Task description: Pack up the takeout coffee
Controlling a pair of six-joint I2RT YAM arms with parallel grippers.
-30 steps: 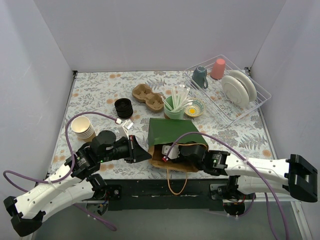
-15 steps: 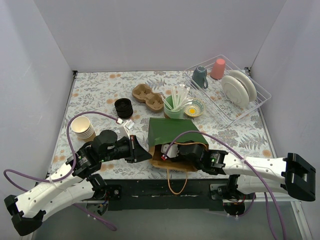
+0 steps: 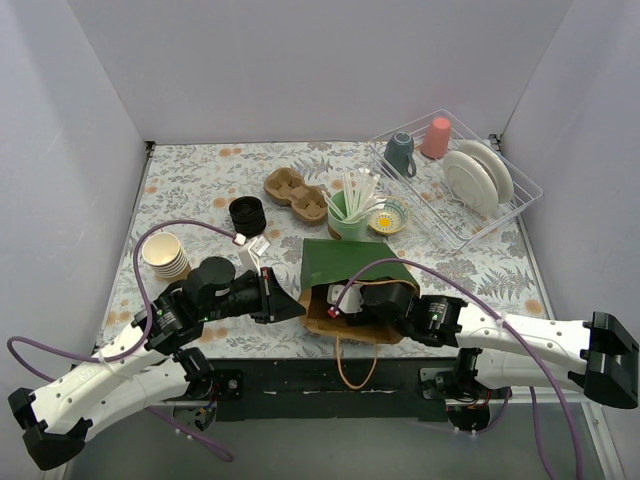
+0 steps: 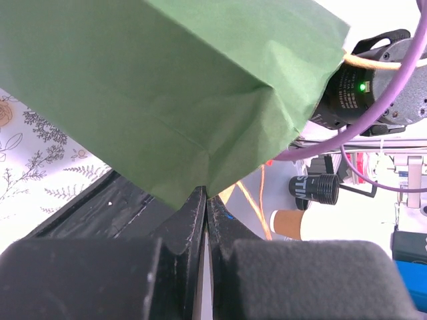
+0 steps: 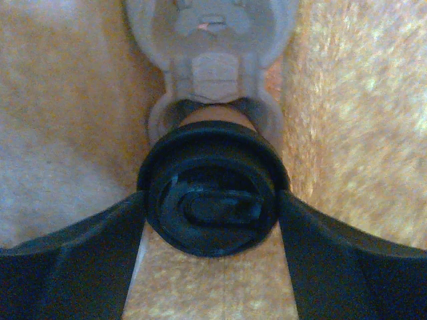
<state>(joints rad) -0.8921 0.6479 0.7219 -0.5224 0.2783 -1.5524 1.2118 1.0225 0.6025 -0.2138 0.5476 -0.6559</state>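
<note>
Right gripper (image 5: 211, 197): my fingers (image 5: 80, 247) are opening around the takeout coffee (image 5: 213, 208), one on each side just under the round black lid, which fills the middle of the wrist view. Brown paper is on both sides, so the cup is inside the bag (image 3: 345, 262), well past its mouth. The bag is green outside and brown inside, and it stands tipped on the table (image 3: 200, 180) with the mouth up and toward my bases. Beyond the cup is a pale moulded piece (image 5: 212, 40), touching or nearly touching it. I cannot tell what it is. Left gripper (image 4: 205, 200): fingers pressed together, pinching a corner of the green paper at the bag's mouth to hold it open. The cord handle (image 3: 345, 365) hangs off the near edge. The pulp carrier (image 3: 297, 195) is well apart, farther up the table. As I judge it, the cup is at or near its resting place and release is under way. Risks:
- The left pinch is on a thin corner only. If it slips, the mouth collapses onto my right wrist and the bag drags out with me.
- The cup looks to be lying along the bag. Let go like that, it can roll, or the lid can lift and leak.
- Pushing deeper could jam it against the pale piece.
- Opening wide in this tight space could crease or tear the paper wall.
</note>
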